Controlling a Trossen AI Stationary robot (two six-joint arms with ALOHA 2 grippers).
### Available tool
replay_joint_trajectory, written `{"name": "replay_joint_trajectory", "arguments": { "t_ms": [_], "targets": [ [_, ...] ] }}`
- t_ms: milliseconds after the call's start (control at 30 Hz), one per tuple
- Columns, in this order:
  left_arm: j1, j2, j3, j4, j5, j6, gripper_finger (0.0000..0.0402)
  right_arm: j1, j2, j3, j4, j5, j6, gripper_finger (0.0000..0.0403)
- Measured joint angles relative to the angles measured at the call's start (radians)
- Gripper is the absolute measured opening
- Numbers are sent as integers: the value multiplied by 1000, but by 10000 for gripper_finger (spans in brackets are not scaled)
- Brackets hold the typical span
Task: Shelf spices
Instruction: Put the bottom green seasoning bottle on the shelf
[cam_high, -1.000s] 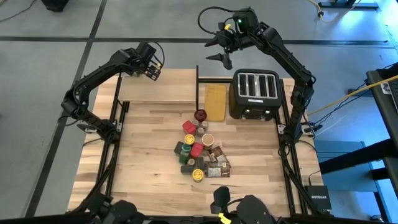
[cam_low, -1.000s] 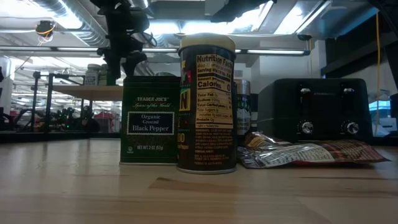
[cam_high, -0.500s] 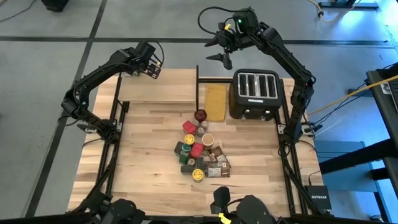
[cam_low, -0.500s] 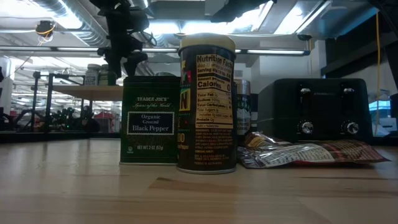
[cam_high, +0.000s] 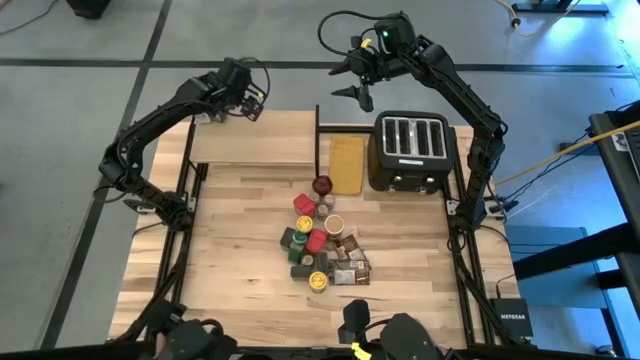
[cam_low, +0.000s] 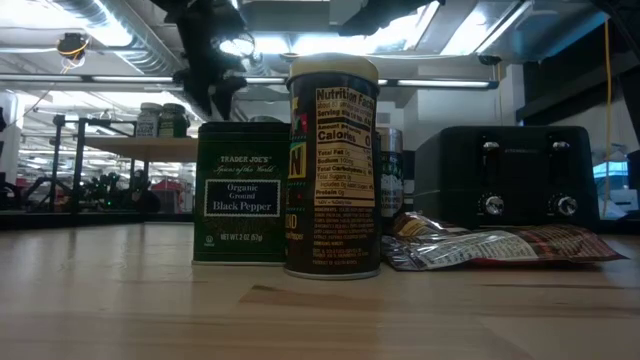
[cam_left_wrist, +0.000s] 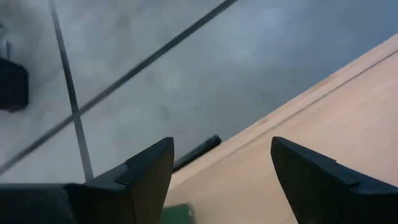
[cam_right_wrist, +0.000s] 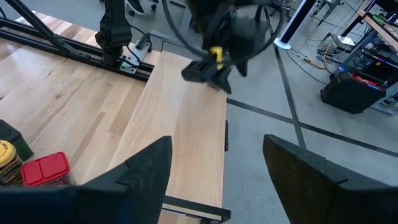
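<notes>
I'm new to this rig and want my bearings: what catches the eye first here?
A tight heap of spices sits mid-table, in front of a black four-slot toaster at the far right. The light-wood shelf at the far left holds a couple of spice jars. Both arms are raised at the back: the left gripper open over the shelf's far edge, the right gripper open beyond it.

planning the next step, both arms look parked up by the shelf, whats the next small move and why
Probably bring the left gripper back from the shelf toward the spices heaped mid-table. Its fingers stand open and hold nothing, the pile looks untouched, and the right gripper, also open, hangs beyond the table's far edge behind the toaster.
</notes>
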Motion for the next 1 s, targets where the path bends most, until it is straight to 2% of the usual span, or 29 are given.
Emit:
{"name": "replay_joint_trajectory", "arguments": {
  "t_ms": [233,500,1000],
  "targets": [
    [66,-3,143,-70,-1,30,263,0,0,0,4,0,0,259],
    [164,-1,106,-165,71,8,263,0,0,0,5,-16,0,259],
    [169,0,83,-259,81,-61,263,0,0,0,4,-21,0,259]
  ]
}}
